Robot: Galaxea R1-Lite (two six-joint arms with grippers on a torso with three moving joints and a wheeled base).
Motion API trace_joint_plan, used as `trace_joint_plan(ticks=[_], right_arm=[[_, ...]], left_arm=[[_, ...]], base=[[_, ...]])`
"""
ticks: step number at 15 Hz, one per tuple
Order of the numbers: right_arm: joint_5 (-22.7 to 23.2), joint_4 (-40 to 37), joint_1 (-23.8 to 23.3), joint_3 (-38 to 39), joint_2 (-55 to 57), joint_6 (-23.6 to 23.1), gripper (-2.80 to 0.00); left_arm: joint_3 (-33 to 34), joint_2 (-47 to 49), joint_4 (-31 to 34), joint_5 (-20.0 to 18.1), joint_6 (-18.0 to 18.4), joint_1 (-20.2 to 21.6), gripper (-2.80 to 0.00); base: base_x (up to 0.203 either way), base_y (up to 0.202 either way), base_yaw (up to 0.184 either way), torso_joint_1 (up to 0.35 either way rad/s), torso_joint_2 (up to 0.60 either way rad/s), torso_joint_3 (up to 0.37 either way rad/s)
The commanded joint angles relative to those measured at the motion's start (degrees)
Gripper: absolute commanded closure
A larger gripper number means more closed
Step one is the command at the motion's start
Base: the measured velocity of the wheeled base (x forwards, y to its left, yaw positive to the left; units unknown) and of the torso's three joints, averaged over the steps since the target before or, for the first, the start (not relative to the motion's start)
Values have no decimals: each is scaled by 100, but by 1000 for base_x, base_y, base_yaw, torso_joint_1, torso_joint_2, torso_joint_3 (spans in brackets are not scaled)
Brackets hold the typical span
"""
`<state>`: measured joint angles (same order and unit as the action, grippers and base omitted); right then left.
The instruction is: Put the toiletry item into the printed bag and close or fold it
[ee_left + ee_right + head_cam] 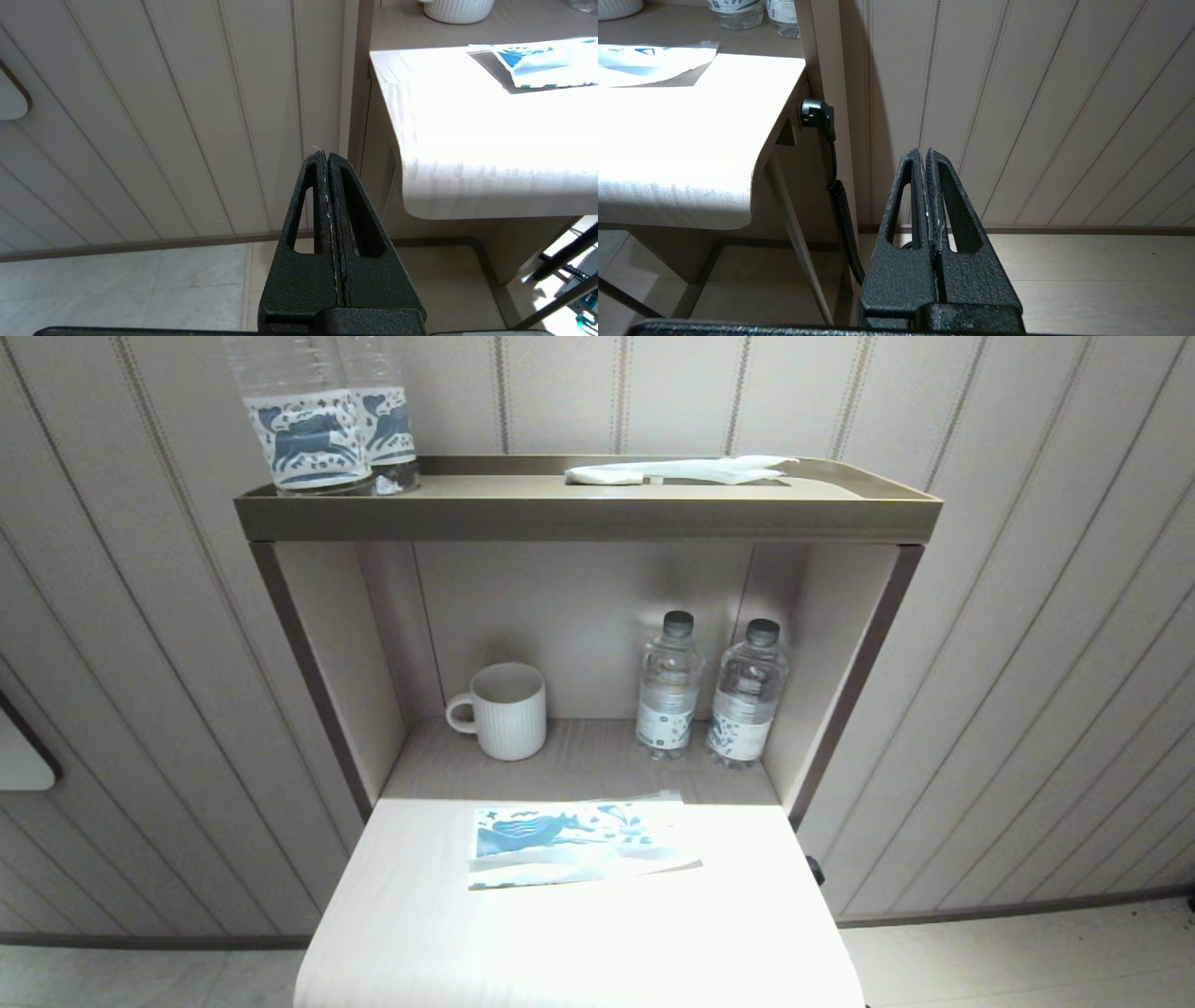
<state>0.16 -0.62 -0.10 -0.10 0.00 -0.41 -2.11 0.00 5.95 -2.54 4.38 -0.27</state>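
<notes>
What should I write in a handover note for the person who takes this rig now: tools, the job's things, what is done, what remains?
Left tool: shut, empty, parked low beside the table's left edge.
Right tool: shut, empty, parked low beside the table's right edge.
Printed bag: lies flat on the white table, towards its far edge, in front of the mug and two small bottles.
Toothbrush: hard to tell whether it is in the printed bag or among the white wrapped items on the top shelf, right of centre.
Done: the bag seems to be folded over; whether the toothbrush is in it is hard to tell.
Left: check whether the toothbrush is in the bag, slide it in if not, and check that the bag is properly closed.
</notes>
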Motion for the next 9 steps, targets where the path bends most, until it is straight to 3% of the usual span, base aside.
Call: trace_joint_plan(ticks=[1, 9], right_arm=[[2, 1, 1, 1, 0, -2, 0], [4, 1, 1, 1, 0, -2, 0]], left_arm=[[0, 9, 3, -1, 2, 0, 0], [0, 9, 3, -1, 2, 0, 0]], base=[[0, 0, 0, 0, 0, 0], [0, 0, 0, 0, 0, 0]])
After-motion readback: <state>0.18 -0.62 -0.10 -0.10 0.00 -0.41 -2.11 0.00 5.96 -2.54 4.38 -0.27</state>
